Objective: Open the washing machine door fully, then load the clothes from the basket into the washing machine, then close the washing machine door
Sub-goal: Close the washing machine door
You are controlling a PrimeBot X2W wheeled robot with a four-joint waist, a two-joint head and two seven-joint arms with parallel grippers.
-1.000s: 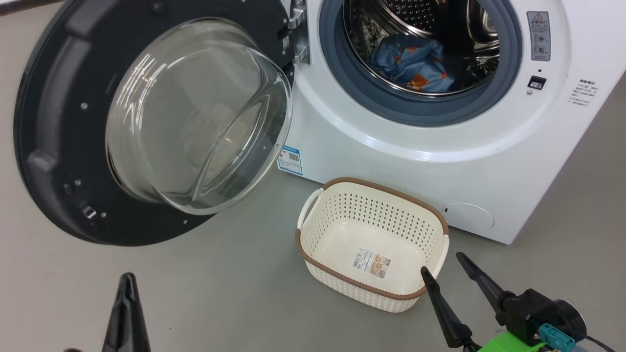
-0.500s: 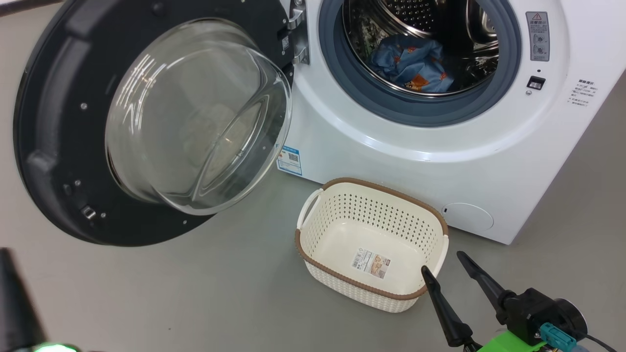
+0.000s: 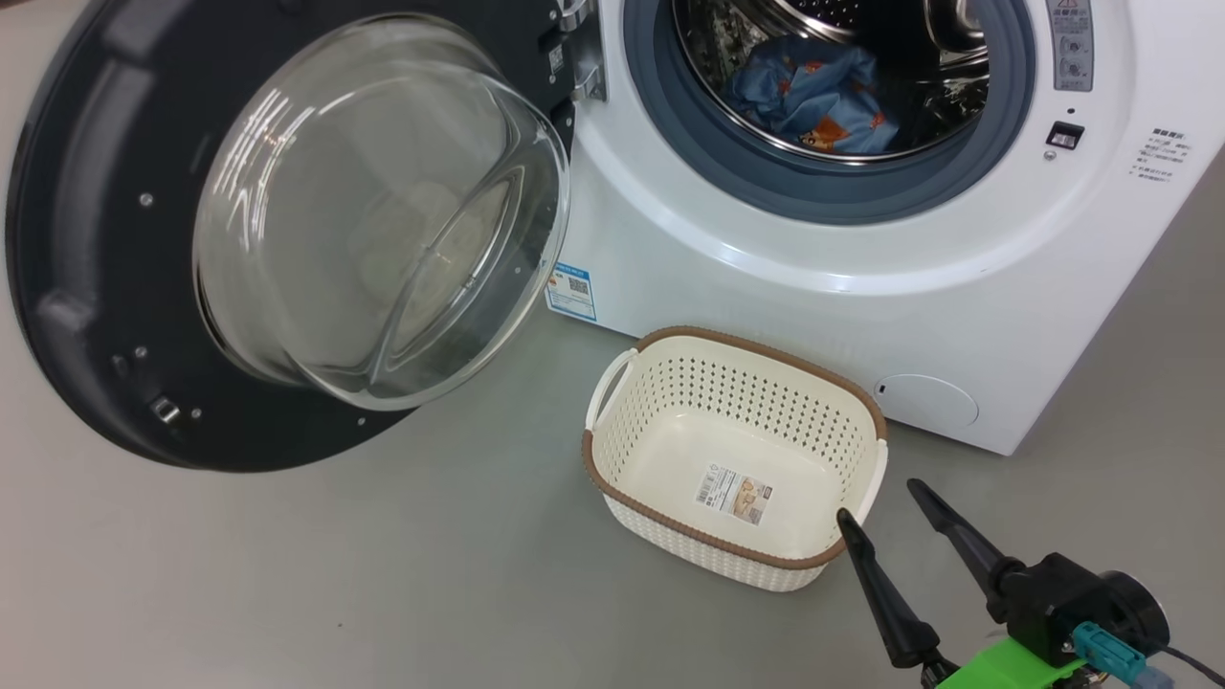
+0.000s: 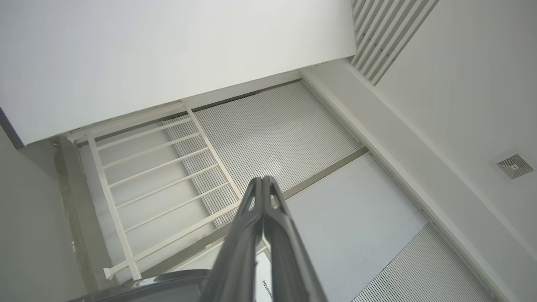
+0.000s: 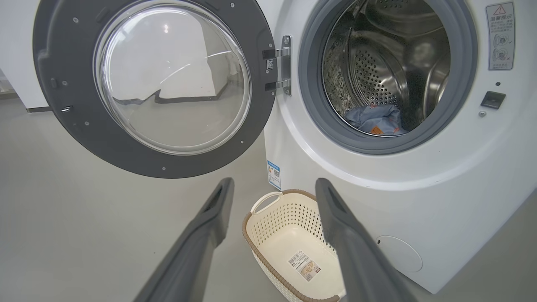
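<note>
Washing machine upper right. Washing machine door swung wide left, glass bowl jutting over floor; open floor between door edge and basket. Basket on floor just before machine front, base label showing. Clothes low in drum. Right tool spread, gripping nothing, one tip at basket's near-right rim. Left wrist view: left tool pressed together, aimed at ceiling panels.

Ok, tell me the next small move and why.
Probably swing the shut left gripper to the outer edge of the washing machine door and start pushing it closed: the clothes lie in the drum, the basket is empty, and the door stands open.
</note>
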